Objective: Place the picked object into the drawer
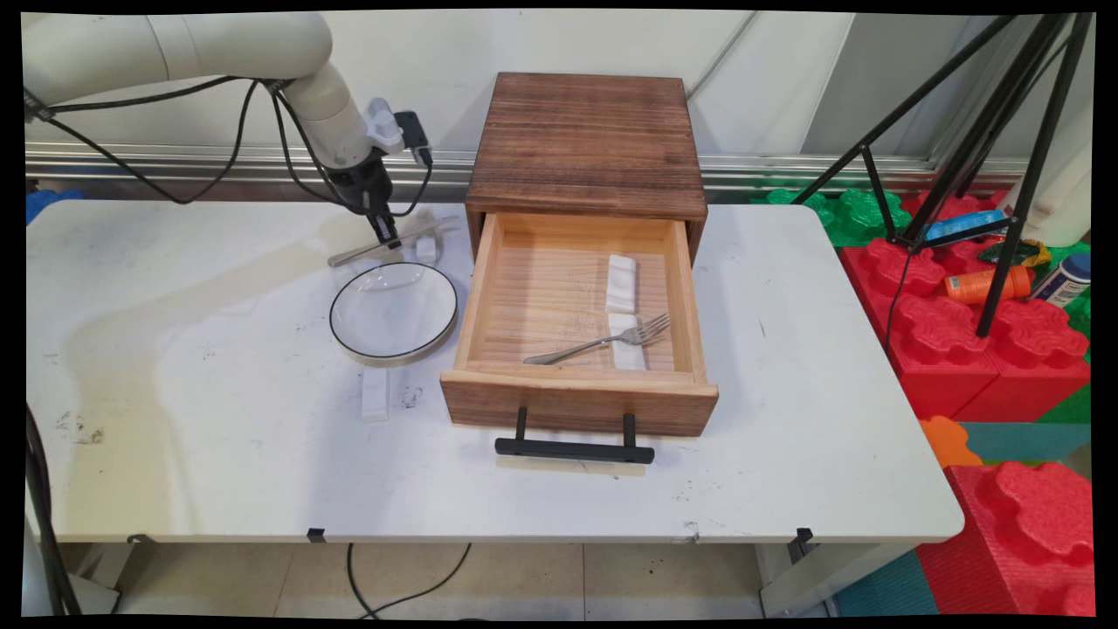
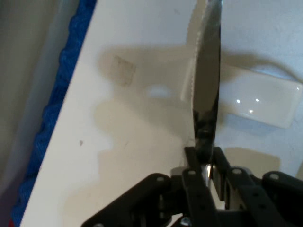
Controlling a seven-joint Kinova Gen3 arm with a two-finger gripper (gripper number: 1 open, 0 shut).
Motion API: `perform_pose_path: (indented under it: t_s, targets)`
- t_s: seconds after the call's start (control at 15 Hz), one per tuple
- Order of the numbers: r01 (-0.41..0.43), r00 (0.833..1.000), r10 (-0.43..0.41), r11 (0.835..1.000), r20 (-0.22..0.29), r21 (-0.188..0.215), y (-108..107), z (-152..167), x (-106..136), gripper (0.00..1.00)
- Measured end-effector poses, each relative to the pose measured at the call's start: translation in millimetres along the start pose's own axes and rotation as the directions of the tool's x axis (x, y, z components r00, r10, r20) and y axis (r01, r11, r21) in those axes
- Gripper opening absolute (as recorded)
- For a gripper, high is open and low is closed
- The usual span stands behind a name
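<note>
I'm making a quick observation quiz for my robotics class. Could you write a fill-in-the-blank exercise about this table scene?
1. The gripper is shut on a table ____, just beyond the plate.
2. The fork lies inside the open wooden ____.
3. In the drawer, the fork's tines rest on a white ____.
4. The white rest on the table lies on the near side of the ____.

Missing words: knife; drawer; rest; plate

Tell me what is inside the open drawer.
Inside the drawer: a fork lying across a white rest, and a second white rest behind it. The back part, under the wooden box's top, is hidden.
</note>
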Motion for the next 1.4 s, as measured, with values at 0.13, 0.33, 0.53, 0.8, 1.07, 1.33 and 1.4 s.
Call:
perform_pose_path:
  t_s: [0.13, 0.33, 0.53, 0.8, 1.07, 1.33, 1.4]
  targets:
    - [0.031, 0.999, -0.031, 0.999, -0.01, 0.015, -0.4, -3.5, -0.8, 0.0]
    - [0.114, 0.993, -0.112, 0.992, -0.042, 0.054, -0.4, -16.3, -5.8, 0.0]
    - [0.196, 0.979, -0.189, 0.977, -0.078, 0.089, 2.9, -34.6, -14.7, 0.0]
    - [0.279, 0.957, -0.265, 0.953, -0.118, 0.119, 12.4, -62.8, -29.5, 0.0]
    - [0.321, 0.942, -0.302, 0.938, -0.144, 0.132, 23.8, -88.1, -41.7, 0.0]
    - [0.338, 0.934, -0.316, 0.932, -0.165, 0.132, 40.7, -117.5, -51.6, 0.0]
    - [0.336, 0.934, -0.313, 0.933, -0.169, 0.129, 46.5, -126.4, -53.4, 0.0]
